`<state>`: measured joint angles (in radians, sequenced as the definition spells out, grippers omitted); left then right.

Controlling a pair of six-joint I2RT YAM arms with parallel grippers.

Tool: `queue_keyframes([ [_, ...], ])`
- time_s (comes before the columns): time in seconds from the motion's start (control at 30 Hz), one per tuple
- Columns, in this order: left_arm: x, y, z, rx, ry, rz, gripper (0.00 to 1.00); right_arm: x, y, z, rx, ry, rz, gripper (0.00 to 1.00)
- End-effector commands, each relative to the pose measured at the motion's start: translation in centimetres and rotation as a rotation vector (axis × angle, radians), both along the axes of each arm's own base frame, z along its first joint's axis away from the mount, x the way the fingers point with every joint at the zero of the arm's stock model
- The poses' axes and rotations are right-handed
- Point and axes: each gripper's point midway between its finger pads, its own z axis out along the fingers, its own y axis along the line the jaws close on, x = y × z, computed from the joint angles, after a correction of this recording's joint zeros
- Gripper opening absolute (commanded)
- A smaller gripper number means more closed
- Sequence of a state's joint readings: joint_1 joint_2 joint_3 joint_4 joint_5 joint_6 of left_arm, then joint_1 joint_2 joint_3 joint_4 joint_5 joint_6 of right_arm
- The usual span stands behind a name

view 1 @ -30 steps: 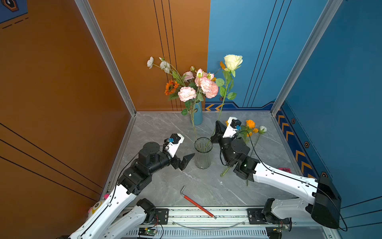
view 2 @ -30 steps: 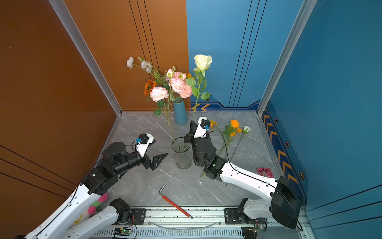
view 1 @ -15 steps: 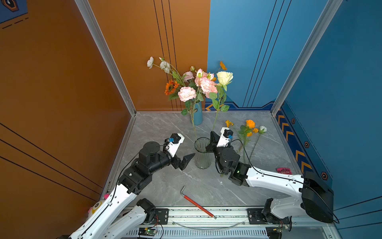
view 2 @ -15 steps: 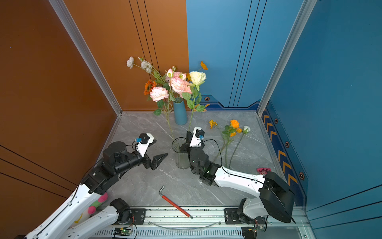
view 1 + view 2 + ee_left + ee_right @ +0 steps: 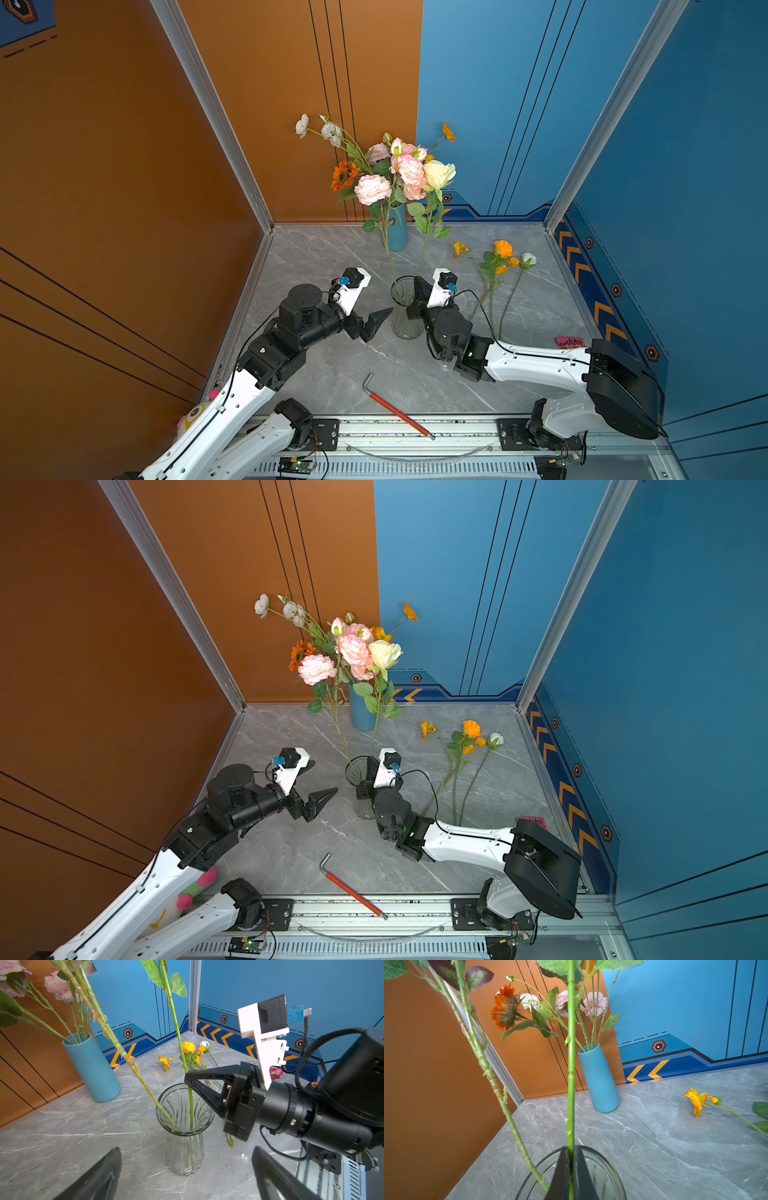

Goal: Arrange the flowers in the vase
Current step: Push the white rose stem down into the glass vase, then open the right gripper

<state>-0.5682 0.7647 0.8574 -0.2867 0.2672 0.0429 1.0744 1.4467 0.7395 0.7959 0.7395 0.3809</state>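
Over the mouth of the clear ribbed glass vase, pinching the long green stem of the cream-yellow rose in the right gripper, fingers clenched on it just above the rim. A second ago, held off to the right of the vase with the bloom riding high above everything else; since then swung in and lowered, so that the bloom now sits level with the pink heads behind it and the stem runs down inside the glass, seemingly close to the base. Shares the vase with a paler knobbly stem already leaning on the rim. No change at the left gripper: parked just beside the vase, fingers spread wide, grasping nothing. Means one more flower as good as placed; probably only a release and a clean withdrawal left for this stem, with care not to drag it back out or tip the glass. Still to fetch: the loose orange, yellow and white-budded flowers lying on the grey marble tabletop, well to the right of the vase. Behind, unmoved, the tall blue cylindrical vase with its bunch of pink, white and orange sunflower-like blooms.
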Motion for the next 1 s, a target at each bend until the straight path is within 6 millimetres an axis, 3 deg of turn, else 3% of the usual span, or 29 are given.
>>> queue_keyframes([
  [0.0,0.0,-0.2,0.3,-0.019,0.000,-0.014,0.98,-0.2,-0.6,-0.1,0.030,-0.001,-0.024,0.07],
  [0.17,0.0,-0.2,0.3,-0.020,0.000,-0.015,0.98,-0.4,-0.8,-0.2,0.022,0.000,-0.022,0.10],
  [0.53,0.0,-0.1,0.5,-0.022,-0.002,-0.016,0.98,-0.6,-1.0,0.2,0.002,-0.001,-0.013,0.27],
  [0.73,-0.1,-0.3,0.3,-0.021,0.005,-0.024,0.98,-1.3,-1.6,1.1,-0.018,0.008,0.002,0.46],
  [0.97,-0.2,-0.3,0.4,-0.024,0.006,-0.030,0.98,-2.8,-4.7,1.3,-0.075,0.078,-0.014,0.67],
])
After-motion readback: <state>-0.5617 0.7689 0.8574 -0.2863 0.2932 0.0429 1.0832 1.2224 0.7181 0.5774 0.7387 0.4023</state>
